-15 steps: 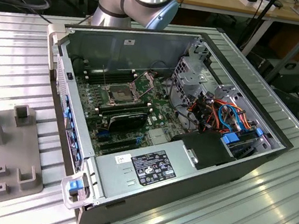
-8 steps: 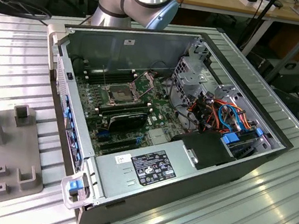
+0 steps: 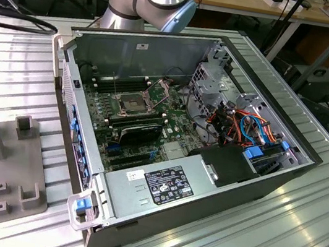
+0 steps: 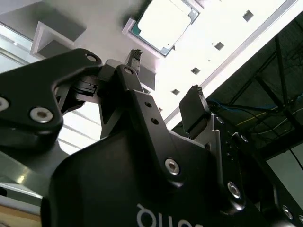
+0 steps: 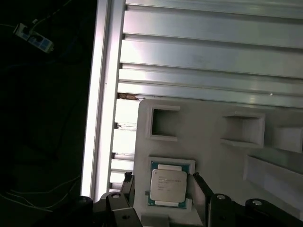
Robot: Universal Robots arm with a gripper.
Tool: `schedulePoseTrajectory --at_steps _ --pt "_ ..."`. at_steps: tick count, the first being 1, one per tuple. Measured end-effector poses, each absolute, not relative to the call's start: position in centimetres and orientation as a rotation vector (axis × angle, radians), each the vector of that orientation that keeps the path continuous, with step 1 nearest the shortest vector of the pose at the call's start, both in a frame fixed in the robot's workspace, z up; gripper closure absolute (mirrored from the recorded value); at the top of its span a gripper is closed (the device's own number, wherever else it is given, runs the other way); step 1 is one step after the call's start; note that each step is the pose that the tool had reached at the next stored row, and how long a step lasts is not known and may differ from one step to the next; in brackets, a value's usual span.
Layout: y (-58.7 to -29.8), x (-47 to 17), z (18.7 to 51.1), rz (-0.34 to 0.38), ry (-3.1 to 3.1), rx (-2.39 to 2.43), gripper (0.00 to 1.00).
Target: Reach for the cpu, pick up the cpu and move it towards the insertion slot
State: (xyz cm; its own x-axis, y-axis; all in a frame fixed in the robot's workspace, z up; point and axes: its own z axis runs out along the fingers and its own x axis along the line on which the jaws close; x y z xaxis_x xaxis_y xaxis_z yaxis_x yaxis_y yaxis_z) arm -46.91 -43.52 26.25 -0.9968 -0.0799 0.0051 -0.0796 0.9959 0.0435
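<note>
Pale silver, the cpu (image 5: pixel 168 187) is lying flat in a recess of the grey fixture plate (image 5: pixel 203 156), straight ahead of the gripper (image 5: pixel 162 179) and centred in its gap. The black fingers (image 5: pixel 200 187) are standing apart, flanking opposite edges, seemingly without touching. The gripper is pointing squarely down at the plate; the insertion slot (image 3: pixel 129 101) is waiting inside the open computer case (image 3: pixel 132 49).

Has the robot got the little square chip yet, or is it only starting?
Almost at the grab. Done: the reach; in the first wrist view the open gripper has a finger either side of the cpu. In hand: nothing, as the cpu lies flat in its pocket in the grey tray. Left: lifting it and moving it towards the insertion slot inside the computer case.
</note>
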Motion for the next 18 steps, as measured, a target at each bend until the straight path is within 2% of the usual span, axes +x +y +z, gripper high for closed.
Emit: schedulePoseTrajectory --at_steps 18 --pt "-43.61 -46.81 25.65 -0.068 -3.132 0.124 0.4"
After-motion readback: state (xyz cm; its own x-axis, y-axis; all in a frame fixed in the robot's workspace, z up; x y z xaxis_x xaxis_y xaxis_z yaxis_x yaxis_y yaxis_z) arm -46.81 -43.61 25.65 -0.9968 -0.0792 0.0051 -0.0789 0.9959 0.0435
